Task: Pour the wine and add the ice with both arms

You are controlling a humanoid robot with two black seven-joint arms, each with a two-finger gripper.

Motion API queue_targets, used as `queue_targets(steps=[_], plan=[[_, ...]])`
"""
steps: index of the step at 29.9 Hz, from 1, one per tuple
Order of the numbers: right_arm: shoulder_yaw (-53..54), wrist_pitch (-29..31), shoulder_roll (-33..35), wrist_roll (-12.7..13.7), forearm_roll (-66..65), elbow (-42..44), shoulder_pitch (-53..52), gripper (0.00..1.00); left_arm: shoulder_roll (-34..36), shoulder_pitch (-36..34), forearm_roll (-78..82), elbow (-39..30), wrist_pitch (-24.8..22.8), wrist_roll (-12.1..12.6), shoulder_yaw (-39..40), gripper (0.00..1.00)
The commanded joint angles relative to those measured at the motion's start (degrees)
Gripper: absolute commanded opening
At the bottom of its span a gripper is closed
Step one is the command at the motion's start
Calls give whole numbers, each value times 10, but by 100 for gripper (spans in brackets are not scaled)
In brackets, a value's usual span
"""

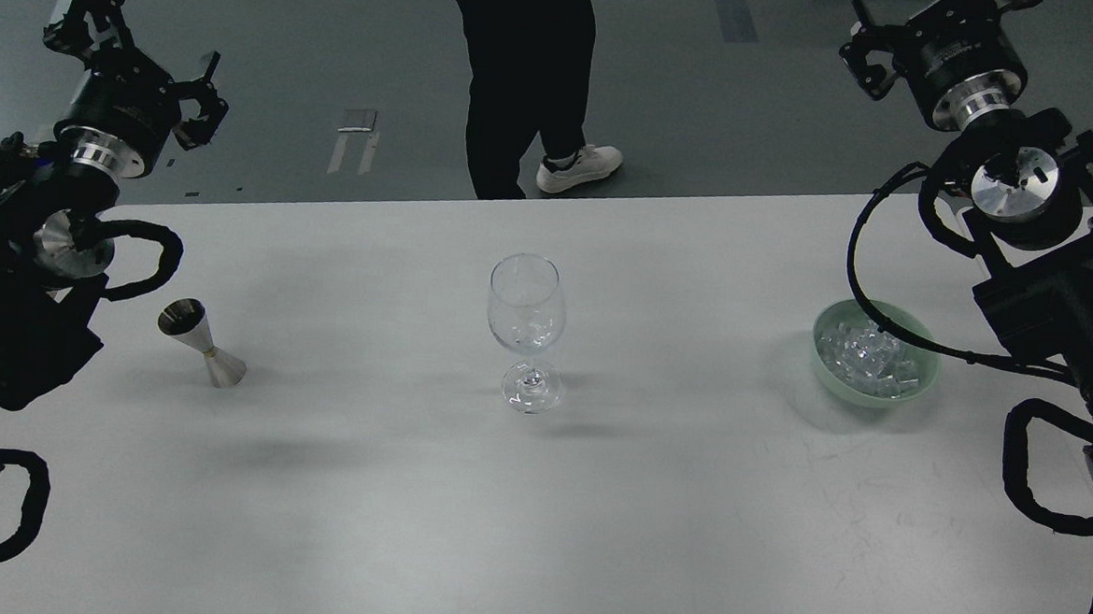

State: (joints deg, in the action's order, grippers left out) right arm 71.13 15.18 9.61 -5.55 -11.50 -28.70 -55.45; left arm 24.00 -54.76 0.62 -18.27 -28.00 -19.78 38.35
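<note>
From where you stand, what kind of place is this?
Probably a robotics lab, staged as a bar: white table, grey floor with tape marks, a person standing by, wine glass.

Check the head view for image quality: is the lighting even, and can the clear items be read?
Head view: dim, cool light with a brighter patch on the table; soft shadows beside the jigger and wine glass; focus is sharp; ice in the green bowl reads clearly, but any liquid cannot be made out.
</note>
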Motion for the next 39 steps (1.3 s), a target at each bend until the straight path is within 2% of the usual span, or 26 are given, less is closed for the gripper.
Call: queue_targets(steps=[1,9,13,20,25,39], plan=[[0,0,0,-2,1,0,1,100,0,1,0,0,0,-1,1,99],[0,0,1,-2,1,4,1,100,2,-6,0,0,0,-2,1,99],[-2,1,1,-2,0,6,3,100,4,-7,2,0,0,-25,-2,99],[-1,14,1,-2,0,2,3,100,8,-7,4,0,0,-29,7,98],[-2,14,1,0,1,0,2,100,4,-9,0,0,0,-46,13,99],[-3,16,1,0,1,-20,5,100,6,-4,-1,-1,0,-46,12,99]])
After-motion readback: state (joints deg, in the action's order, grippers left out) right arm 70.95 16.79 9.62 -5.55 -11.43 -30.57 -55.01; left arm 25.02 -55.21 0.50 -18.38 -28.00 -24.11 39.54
